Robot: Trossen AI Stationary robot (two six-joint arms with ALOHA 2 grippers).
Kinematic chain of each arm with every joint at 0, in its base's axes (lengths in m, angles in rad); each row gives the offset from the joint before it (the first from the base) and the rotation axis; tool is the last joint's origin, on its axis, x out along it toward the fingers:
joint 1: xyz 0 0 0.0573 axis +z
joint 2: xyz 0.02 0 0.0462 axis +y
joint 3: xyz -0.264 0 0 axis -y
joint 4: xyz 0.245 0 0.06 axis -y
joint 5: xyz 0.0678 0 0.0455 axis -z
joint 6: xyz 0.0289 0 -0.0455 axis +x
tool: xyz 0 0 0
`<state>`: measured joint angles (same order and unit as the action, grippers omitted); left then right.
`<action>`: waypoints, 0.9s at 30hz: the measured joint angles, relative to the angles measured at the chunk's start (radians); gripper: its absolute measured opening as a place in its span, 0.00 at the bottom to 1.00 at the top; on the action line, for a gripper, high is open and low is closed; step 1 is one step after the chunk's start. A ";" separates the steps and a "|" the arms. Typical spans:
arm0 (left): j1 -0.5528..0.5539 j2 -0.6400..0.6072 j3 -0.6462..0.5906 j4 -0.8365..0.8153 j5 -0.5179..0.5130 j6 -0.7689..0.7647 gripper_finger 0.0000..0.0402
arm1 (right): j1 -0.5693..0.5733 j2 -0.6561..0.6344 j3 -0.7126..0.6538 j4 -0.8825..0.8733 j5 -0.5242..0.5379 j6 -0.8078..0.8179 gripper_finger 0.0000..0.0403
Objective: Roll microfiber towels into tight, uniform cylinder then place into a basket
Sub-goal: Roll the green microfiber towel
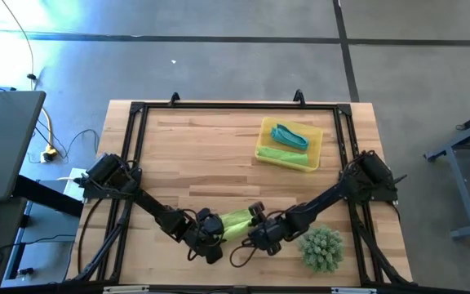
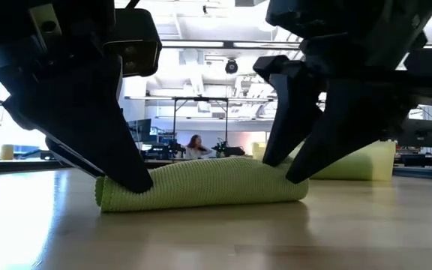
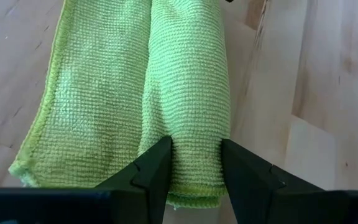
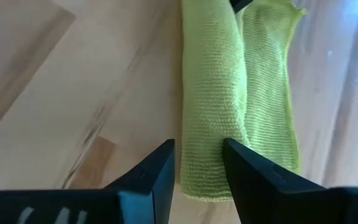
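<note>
Pinching one end of the lime-green microfiber towel (image 1: 237, 222) near the tabletop's front edge.
My left gripper (image 3: 194, 163) is clamping its roll and my right gripper is open at the other end; two rolled towels are lying in the shallow yellow plastic basket (image 1: 318, 155).

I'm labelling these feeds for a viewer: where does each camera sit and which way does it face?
High view: overhead, straight down on the table, basket, both arms.
Low view: tabletop height, facing the room; both grippers at the lime-green towel.
Left wrist view: along the left gripper, pinching the roll's end.
Right wrist view: along the right gripper, open at the other end.
Shared: that towel.
</note>
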<state>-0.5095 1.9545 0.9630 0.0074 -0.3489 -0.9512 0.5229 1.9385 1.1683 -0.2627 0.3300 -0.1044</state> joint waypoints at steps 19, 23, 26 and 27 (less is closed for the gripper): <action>0.000 0.000 0.000 0.002 0.002 -0.018 0.32 | -0.078 0.067 0.004 0.012 -0.131 0.054 0.32; 0.000 -0.013 -0.002 0.000 0.034 -0.016 0.32 | -0.079 0.070 0.005 0.000 -0.133 0.100 0.32; 0.000 -0.042 -0.004 -0.005 0.048 -0.016 0.32 | -0.080 0.071 0.005 -0.009 -0.139 0.107 0.30; 0.000 -0.053 -0.006 -0.010 0.059 -0.017 0.32 | -0.080 0.071 0.005 -0.012 -0.138 0.107 0.28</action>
<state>-0.5098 1.9010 0.9572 -0.0024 -0.2899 -0.9679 0.4426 2.0098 1.1728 -0.2749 0.1917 0.0029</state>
